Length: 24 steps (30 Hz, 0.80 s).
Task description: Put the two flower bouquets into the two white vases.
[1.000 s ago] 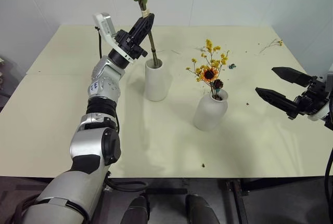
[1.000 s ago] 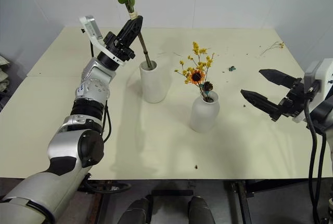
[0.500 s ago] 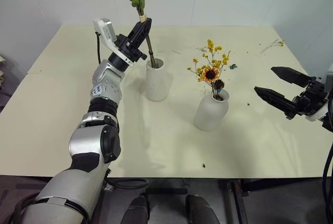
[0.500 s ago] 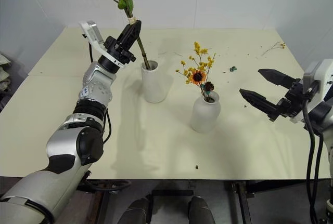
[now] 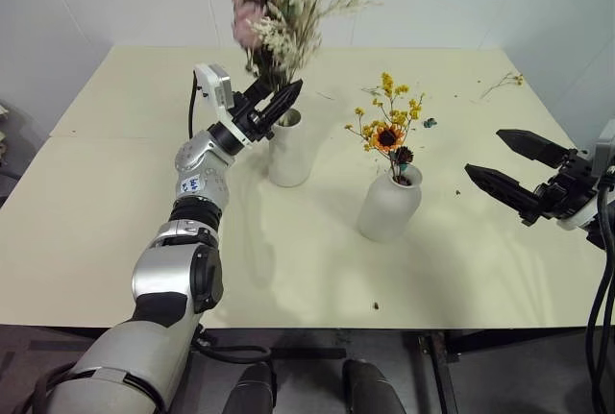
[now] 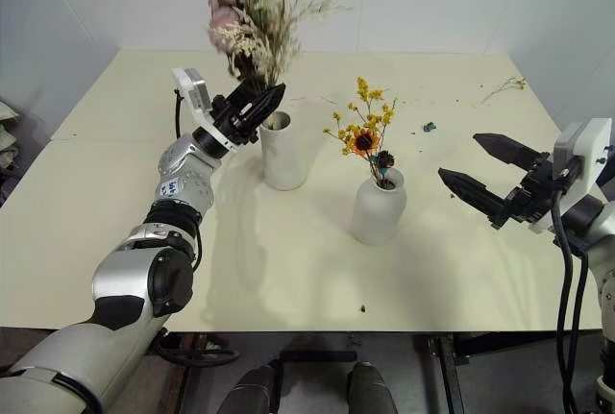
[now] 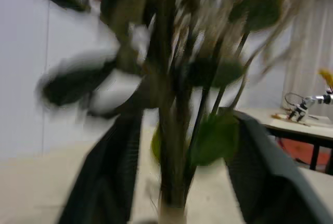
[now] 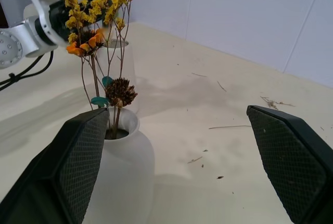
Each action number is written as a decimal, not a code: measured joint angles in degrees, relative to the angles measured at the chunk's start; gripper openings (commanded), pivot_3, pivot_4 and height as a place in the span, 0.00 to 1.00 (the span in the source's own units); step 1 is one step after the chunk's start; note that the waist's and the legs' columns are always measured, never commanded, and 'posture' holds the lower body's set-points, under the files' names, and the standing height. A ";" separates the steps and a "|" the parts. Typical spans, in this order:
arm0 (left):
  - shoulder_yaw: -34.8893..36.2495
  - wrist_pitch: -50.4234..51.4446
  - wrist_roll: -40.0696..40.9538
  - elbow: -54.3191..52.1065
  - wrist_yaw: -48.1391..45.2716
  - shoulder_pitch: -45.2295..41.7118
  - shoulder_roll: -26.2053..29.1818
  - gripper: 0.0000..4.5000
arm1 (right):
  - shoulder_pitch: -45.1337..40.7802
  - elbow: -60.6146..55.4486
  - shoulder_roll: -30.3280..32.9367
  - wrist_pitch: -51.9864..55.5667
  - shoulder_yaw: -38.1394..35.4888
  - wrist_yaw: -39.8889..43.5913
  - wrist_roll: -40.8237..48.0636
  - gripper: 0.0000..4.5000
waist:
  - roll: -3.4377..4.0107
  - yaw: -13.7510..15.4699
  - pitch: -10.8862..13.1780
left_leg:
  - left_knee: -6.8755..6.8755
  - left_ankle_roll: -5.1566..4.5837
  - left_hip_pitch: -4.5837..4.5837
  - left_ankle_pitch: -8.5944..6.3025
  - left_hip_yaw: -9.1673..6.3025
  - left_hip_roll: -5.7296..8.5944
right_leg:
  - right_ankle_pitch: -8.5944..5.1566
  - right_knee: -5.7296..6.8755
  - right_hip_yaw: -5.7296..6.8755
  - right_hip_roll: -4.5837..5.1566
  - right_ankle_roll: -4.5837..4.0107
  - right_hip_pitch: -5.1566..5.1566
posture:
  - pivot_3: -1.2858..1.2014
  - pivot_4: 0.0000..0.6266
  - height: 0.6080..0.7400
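Two matte white ceramic vases (image 5: 288, 150) stand mid-counter (image 5: 96, 203), each holding a bouquet: pink roses (image 5: 279, 25) between the parted left gripper (image 5: 279, 107), yellow blossoms (image 5: 389, 126) beside the wide-open, empty right gripper (image 5: 509, 166).

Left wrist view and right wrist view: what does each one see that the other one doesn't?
Left wrist view: dark stems and green leaves of the pink rose bouquet, close up between the fingers of the open left gripper. Right wrist view: the rounded white vase holding the yellow blossom and orange sunflower bouquet, beyond the open right gripper. Both: the cream table and a white wall.
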<state>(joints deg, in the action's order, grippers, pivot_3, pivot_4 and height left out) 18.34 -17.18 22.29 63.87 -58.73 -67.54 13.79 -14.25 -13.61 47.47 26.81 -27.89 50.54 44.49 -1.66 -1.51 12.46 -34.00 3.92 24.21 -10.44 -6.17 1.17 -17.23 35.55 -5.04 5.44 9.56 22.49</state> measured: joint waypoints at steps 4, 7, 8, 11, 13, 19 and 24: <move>-1.75 1.04 -1.70 -1.36 -1.24 1.52 4.03 1.00 | 0.14 -0.17 0.01 -0.01 -0.02 0.12 0.07 1.00 | 0.01 -0.23 0.00 | 0.01 0.00 -0.03 0.00 0.00 -0.02 | 0.00 0.02 -0.01 -0.02 0.00 0.01 | 0.52 0.24 1.00; -3.72 1.63 -4.61 -2.42 -0.66 3.53 9.23 1.00 | 0.17 -0.07 0.03 -0.02 -0.04 0.90 0.07 1.00 | 0.01 -0.27 0.00 | 0.01 0.00 -0.05 0.00 0.00 -0.03 | 0.00 0.06 -0.01 -0.03 0.00 0.01 | 0.52 0.24 1.00; -4.16 1.86 -5.49 -2.57 -0.72 4.30 11.18 1.00 | 0.16 0.14 0.05 -0.04 -0.04 1.28 0.06 1.00 | 0.01 -0.22 -0.01 | 0.01 0.00 -0.06 0.00 0.00 -0.03 | 0.00 0.07 -0.01 -0.02 0.00 0.00 | 0.52 0.24 1.00; -5.65 3.24 -7.13 -4.33 -2.59 7.27 16.33 1.00 | -0.21 0.98 0.43 -0.10 0.06 2.64 -0.03 1.00 | 0.01 -0.09 -0.01 | 0.01 0.00 -0.05 0.00 0.00 -0.02 | 0.00 0.06 -0.01 -0.01 0.00 0.00 | 0.52 0.24 1.00; -6.23 5.25 -7.16 -6.99 -5.81 9.64 19.57 1.00 | -0.90 2.03 1.56 -0.12 0.06 3.89 -0.01 1.00 | 0.01 -0.10 -0.01 | 0.03 0.00 -0.04 0.00 0.00 -0.03 | 0.00 0.05 -0.01 -0.01 -0.01 0.01 | 0.52 0.24 1.00; -6.07 19.78 -1.52 -29.28 -15.14 18.27 29.12 1.00 | -2.91 4.28 7.42 -0.48 -0.11 10.01 -0.22 1.00 | 0.02 -0.16 -0.01 | 0.13 0.00 -0.05 -0.01 -0.01 -0.08 | -0.04 0.00 0.00 0.00 -0.08 -0.01 | 0.52 0.24 1.00; -5.24 30.44 3.13 -46.79 -16.29 31.43 33.75 1.00 | -7.31 12.59 8.03 -4.33 3.85 14.17 -4.62 1.00 | 0.07 -0.45 -0.05 | 0.17 0.01 -0.16 0.00 0.03 -0.18 | -0.10 0.07 0.02 -0.07 -0.24 -0.01 | 0.52 0.24 1.00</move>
<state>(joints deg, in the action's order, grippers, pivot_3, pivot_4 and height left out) 13.10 13.26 25.42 17.08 -75.02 -36.11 47.54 -21.55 -1.02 55.50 22.48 -24.03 64.71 39.87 -1.59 -1.97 12.41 -33.83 3.92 24.05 -10.44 -6.14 0.99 -17.34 35.62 -5.02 5.37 9.31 22.48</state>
